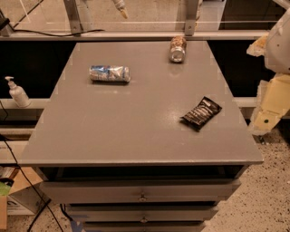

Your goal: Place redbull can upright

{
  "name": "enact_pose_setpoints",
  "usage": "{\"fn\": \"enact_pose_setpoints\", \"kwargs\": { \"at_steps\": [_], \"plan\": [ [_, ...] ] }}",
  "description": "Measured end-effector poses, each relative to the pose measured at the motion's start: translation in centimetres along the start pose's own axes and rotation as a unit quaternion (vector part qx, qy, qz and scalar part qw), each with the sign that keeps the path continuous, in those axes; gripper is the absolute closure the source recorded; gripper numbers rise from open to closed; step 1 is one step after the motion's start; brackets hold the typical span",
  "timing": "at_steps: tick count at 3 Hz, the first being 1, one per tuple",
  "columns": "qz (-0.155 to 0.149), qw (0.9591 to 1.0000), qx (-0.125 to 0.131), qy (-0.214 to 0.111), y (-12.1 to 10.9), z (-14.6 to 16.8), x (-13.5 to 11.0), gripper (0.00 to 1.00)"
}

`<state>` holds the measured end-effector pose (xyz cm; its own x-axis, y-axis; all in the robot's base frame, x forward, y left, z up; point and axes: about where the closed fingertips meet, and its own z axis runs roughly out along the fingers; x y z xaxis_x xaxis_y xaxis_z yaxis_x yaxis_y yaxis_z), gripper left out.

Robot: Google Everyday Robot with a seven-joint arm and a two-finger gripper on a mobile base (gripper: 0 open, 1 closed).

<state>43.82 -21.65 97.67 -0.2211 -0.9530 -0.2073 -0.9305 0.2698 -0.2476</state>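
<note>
Just the one view here, so there's no second angle to share anything with. It sits up high on the front side of the grey flat-topped table [136, 136], the side with the grey drawer fronts [142, 192]. It tilts down steeply and faces across the top toward the metal-framed glass panel [149, 13] at the far end. Medium range: the whole table top fits, plus some speckled floor [267, 199]. The robot's pale cream tool [270, 106] pokes in at the right edge, beside the table, partly cropped.

Blue-and-silver redbull can [109, 73], brownish patterned can [177, 48], black snack packet [201, 113] with pale markings — all on plain grey table [136, 136]. Cream-and-white gripper [266, 113] at right edge, beside the table.
</note>
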Motion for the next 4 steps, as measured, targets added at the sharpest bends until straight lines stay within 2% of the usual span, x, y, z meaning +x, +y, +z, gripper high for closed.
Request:
{"fn": "enact_pose_setpoints", "kwargs": {
  "at_steps": [1, 2, 3, 4],
  "plan": [
    [0.000, 1.0000, 0.001, 0.000, 0.0, 0.0, 0.0, 0.00],
    [-0.040, 0.9991, 0.008, -0.010, -0.1, 0.3, -3.2, 0.00],
    [-0.086, 0.9956, 0.006, -0.036, 0.1, 0.9, -7.2, 0.00],
    [-0.128, 0.9887, -0.004, -0.078, 0.0, 1.6, -12.2, 0.00]
  ]
}}
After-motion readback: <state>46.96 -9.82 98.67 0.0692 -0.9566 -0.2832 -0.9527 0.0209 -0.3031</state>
